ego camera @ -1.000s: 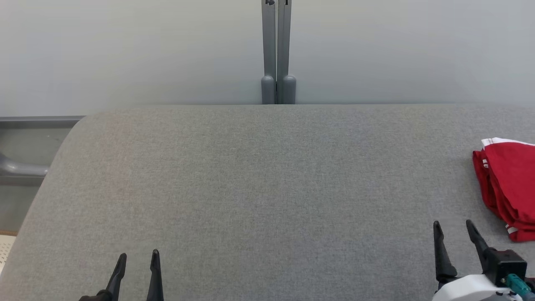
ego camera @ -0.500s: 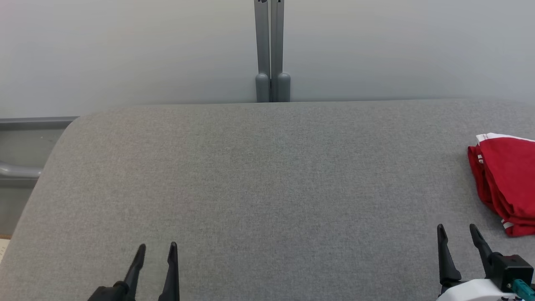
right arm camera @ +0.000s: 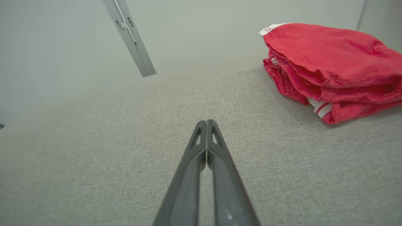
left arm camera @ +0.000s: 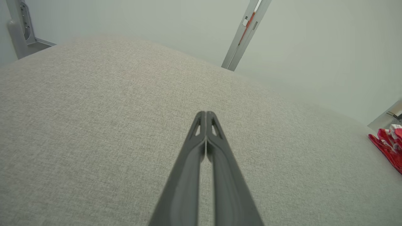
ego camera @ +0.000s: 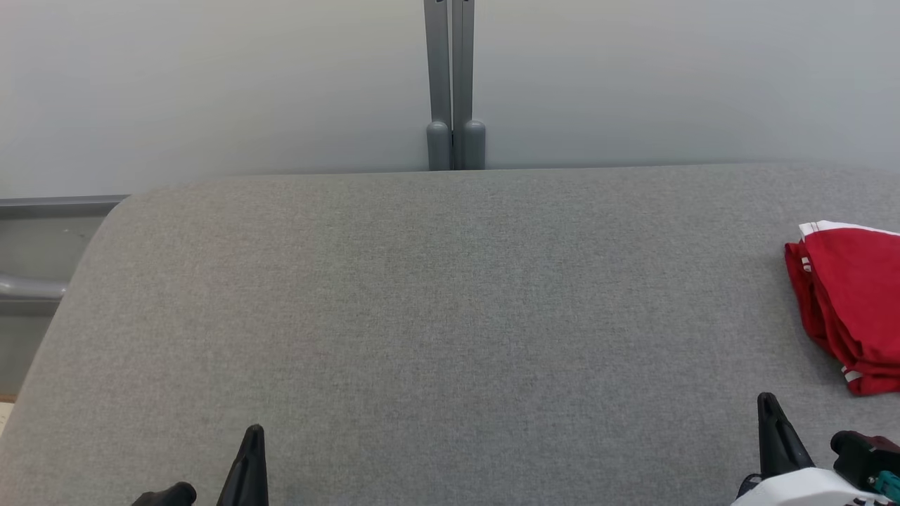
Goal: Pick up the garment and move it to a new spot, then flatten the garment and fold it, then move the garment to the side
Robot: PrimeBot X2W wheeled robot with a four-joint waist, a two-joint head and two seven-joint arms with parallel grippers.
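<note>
The garment [ego camera: 854, 302] is red with white striped trim, folded into a compact bundle at the right edge of the grey padded table [ego camera: 436, 295]. The same garment [right arm camera: 326, 69] lies ahead and to the right of the fingers in the right wrist view, and shows as a red patch [left arm camera: 388, 146] at the far right of the left wrist view. My right gripper [ego camera: 768, 404] is shut and empty near the front right, a short way in front of the bundle. My left gripper [ego camera: 253, 432] is shut and empty at the front left, far from the garment.
A grey double post [ego camera: 453, 84] stands behind the table's far edge against a pale wall. A grey rail and pipe [ego camera: 35, 284] sit past the table's left end.
Both grippers have gone from open to shut with nothing between their fingers. Both have drawn back toward the bottom edge. The camera has shifted slightly.
</note>
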